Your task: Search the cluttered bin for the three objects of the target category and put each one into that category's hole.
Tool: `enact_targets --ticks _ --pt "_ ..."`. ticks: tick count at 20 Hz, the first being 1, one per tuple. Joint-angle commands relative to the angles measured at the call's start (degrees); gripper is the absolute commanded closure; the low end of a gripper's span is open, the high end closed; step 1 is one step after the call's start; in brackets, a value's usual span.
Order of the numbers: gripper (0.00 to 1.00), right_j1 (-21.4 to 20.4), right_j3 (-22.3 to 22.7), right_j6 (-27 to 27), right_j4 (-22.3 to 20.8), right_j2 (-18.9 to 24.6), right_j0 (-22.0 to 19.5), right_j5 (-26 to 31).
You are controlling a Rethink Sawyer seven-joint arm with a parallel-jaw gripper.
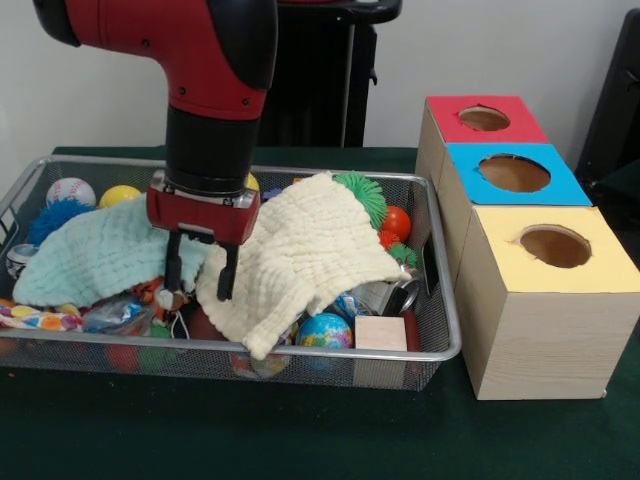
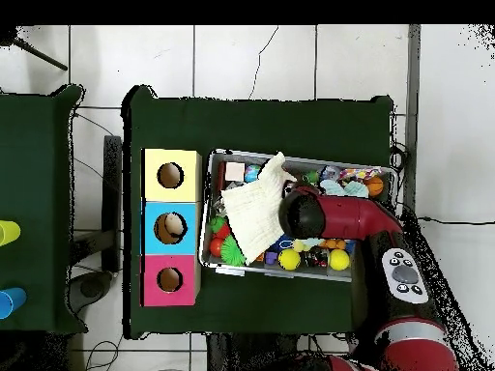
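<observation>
Front view shows the gripper (image 1: 200,268) hanging low in the wire bin (image 1: 440,300), jaws spread and empty, straddling the seam where the mint cloth (image 1: 100,255) meets the cream cloth (image 1: 300,245). Which category is wanted I cannot tell. Balls look likeliest: a baseball (image 1: 70,190) and a yellow ball (image 1: 118,195) lie at ten o'clock from the jaws, a globe ball (image 1: 324,331) at four o'clock. More may sit under the cloths. The three-holed box (image 1: 530,330) stands at three o'clock on the worktop (image 1: 300,430).

Red arm (image 1: 200,45), black wrist, dark jaws
</observation>
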Motion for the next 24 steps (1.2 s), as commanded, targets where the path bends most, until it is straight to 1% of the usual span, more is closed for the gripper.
enact_targets --ticks 1,10,12,15,16,17,21,24 --pt "0.00 -0.38 0.87 1.78 1.81 -0.51 -0.62 10.51" --pt "0.00 2.11 -0.72 2.92 0.38 -1.62 -0.69 8.32" --pt "0.00 3.34 -1.24 3.10 0.10 -1.70 -0.90 6.92" --pt "0.00 7.49 -4.03 3.48 -0.24 -1.42 -1.46 4.30" --pt "0.00 8.20 -4.39 3.74 -0.11 -1.39 -1.47 3.95" --pt "0.00 9.64 -5.04 4.28 -0.34 -1.44 -1.48 2.28" --pt "0.00 12.65 -6.91 5.41 -0.44 -1.70 -1.17 -0.07" --pt "0.00 13.58 -7.73 5.94 -0.32 -2.10 -0.67 -0.62"
